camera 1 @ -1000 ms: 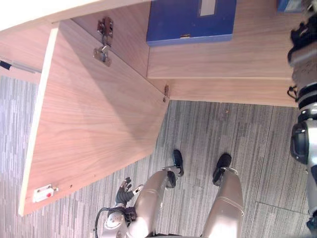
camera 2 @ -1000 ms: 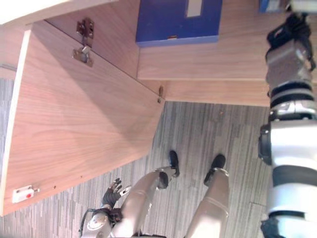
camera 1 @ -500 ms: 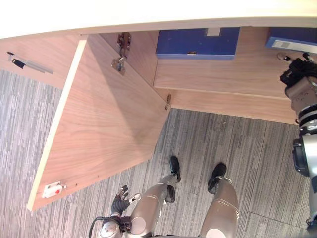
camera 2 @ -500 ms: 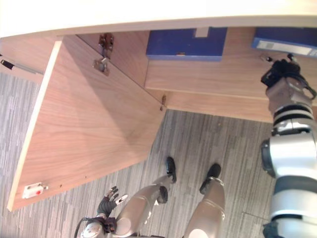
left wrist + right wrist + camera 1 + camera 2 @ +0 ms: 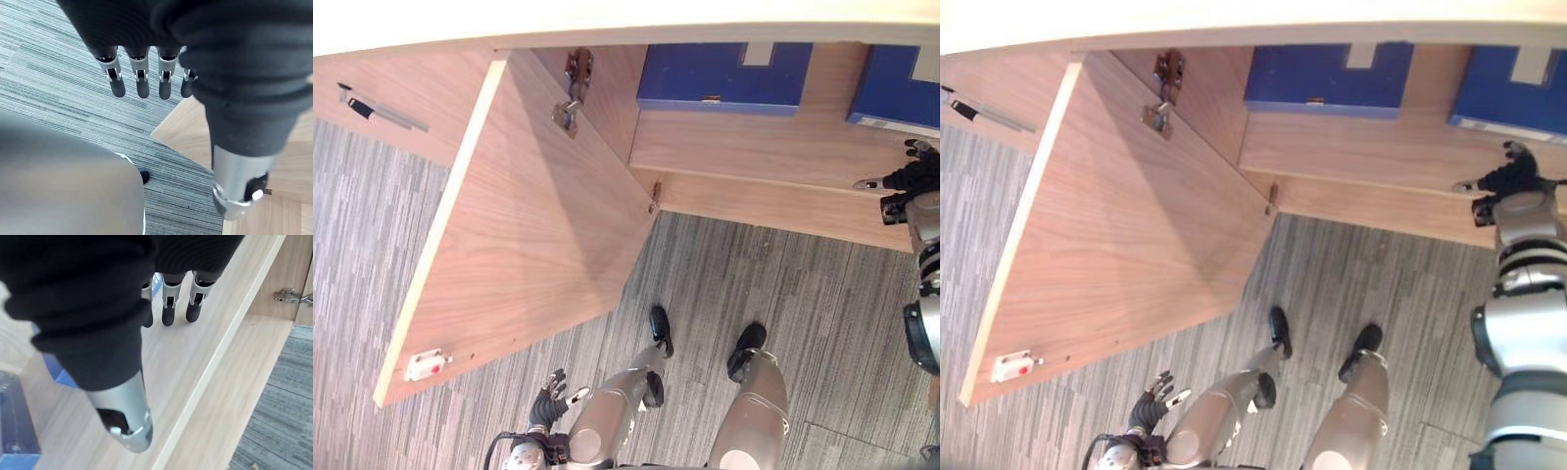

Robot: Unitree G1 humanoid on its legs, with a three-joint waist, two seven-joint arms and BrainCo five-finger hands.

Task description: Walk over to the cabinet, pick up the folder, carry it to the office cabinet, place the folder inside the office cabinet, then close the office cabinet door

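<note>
Grey striped carpet (image 5: pixel 783 284) underfoot, office cabinet (image 5: pixel 773 191) ahead. Nearest, left hand (image 5: pixel 551 399) low by the leg: fingers (image 5: pixel 142 85) straight and slack, nothing in them. Next out, door (image 5: pixel 524 245) swung wide to the left, white catch (image 5: pixel 428 364) at its free corner, hinge (image 5: pixel 570 106) at the inner end. Farther, right hand (image 5: pixel 1513 181) raised at the front edge of the shelf (image 5: pixel 754 147); fingers (image 5: pixel 168 308) straight over bare board, empty. Beyond those tips, folder (image 5: pixel 901 86): lies on the shelf, inside the cabinet, near the fingers yet apart from them, no contact visible. Farther left on the same shelf, second folder (image 5: pixel 724 76), well apart from either hand. Looks like a blue box file: stiff board, unlikely to sag or crease, probably light unless packed, smooth cover likely slippery under hard fingertips. Best taken at the near edge, thumb beneath and fingers above, or pushed flat-handed along the wood. Seems placed already; remaining work probably the door, closer to the left arm than to the right.
</note>
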